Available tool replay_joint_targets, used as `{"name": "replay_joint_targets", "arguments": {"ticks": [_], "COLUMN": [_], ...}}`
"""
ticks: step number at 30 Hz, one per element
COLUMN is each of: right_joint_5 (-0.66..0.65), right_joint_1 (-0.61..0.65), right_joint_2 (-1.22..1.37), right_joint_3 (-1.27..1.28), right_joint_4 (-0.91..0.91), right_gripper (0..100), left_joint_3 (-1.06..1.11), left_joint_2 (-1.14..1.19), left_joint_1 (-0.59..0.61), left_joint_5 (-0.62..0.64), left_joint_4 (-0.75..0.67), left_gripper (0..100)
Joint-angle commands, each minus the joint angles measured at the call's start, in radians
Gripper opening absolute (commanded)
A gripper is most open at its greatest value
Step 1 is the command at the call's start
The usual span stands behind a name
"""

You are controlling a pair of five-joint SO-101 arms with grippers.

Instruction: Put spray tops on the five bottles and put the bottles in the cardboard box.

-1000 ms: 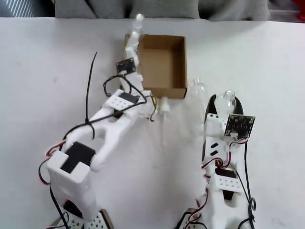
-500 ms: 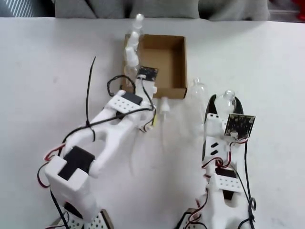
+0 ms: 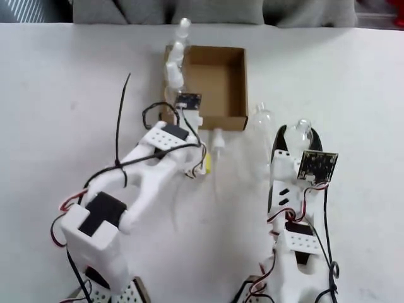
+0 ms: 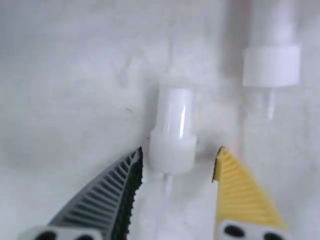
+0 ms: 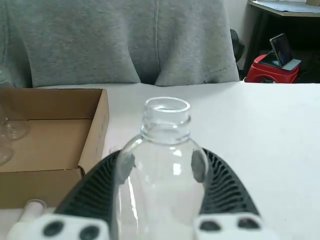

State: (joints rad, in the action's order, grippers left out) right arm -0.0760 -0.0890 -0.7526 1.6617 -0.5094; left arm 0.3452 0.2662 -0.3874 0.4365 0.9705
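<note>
A white spray top (image 4: 172, 132) lies on the white table between the two fingers of my open left gripper (image 4: 177, 152), one grey and one yellow, and neither finger touches it. A second spray top (image 4: 271, 60) lies just beyond. From above, my left gripper (image 3: 201, 165) points down in front of the cardboard box (image 3: 218, 120), beside a spray top (image 3: 218, 140). My right gripper (image 3: 297, 136) is shut on a clear, uncapped bottle (image 5: 165, 150) held upright to the right of the box (image 5: 55, 130).
Three clear bottles with spray tops (image 3: 175, 53) stand against the box's left wall. Another uncapped clear bottle (image 3: 262, 118) lies between the box and the right gripper. A grey chair back rises beyond the table's far edge.
The left arm's wrist has swung from the box's left corner to its front edge and turned down over the spray tops. The right arm with its bottle has kept still.
</note>
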Motion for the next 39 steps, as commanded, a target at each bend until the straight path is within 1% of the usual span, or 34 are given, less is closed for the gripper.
{"name": "replay_joint_targets", "arguments": {"ticks": [1, 6, 13, 15, 17, 18, 24, 27, 29, 32, 34, 39], "right_joint_5": [0.002, 0.003, 0.003, 0.003, 0.003, 0.003, 0.005, 0.006, 0.006, 0.008, 0.008, 0.008], "right_joint_1": [-0.002, -0.002, -0.002, -0.002, -0.004, -0.004, -0.004, -0.004, -0.002, -0.002, 0.008, 0.096], "right_joint_2": [0.027, 0.027, 0.027, 0.027, 0.027, 0.027, 0.027, 0.027, 0.027, 0.016, 0.015, 0.018], "right_joint_3": [0.012, 0.012, 0.012, 0.012, 0.012, 0.012, 0.012, 0.012, 0.012, 0.006, -0.014, -0.057], "right_joint_4": [0.031, 0.031, 0.031, 0.031, 0.031, 0.031, 0.031, 0.031, 0.031, 0.025, 0.01, -0.15], "right_gripper": [1.6, 1.6, 1.6, 1.6, 1.6, 1.6, 1.6, 1.6, 1.6, 1.6, 1.6, 1.6], "left_joint_3": [-0.017, -0.009, -0.071, -0.068, -0.068, -0.069, -0.074, -0.048, -0.006, 0.091, 0.17, 0.354], "left_joint_2": [-0.038, -0.03, 0.071, 0.073, 0.073, 0.073, 0.059, -0.005, -0.071, -0.176, -0.239, -0.361], "left_joint_1": [0.002, 0.015, 0.007, 0.005, 0.005, 0.005, 0.013, 0.022, 0.047, 0.113, 0.173, 0.282], "left_joint_5": [0.012, 0.011, 0.012, 0.012, 0.008, 0.008, 0.005, 0.003, 0.003, 0.002, -0.009, -0.112], "left_joint_4": [0.0, -0.064, -0.063, -0.063, -0.063, -0.063, -0.009, 0.02, 0.015, -0.068, -0.163, -0.376], "left_gripper": [21, 21, 20, 15, 7, 6, 7, 7, 7, 7, 7, 7]}}
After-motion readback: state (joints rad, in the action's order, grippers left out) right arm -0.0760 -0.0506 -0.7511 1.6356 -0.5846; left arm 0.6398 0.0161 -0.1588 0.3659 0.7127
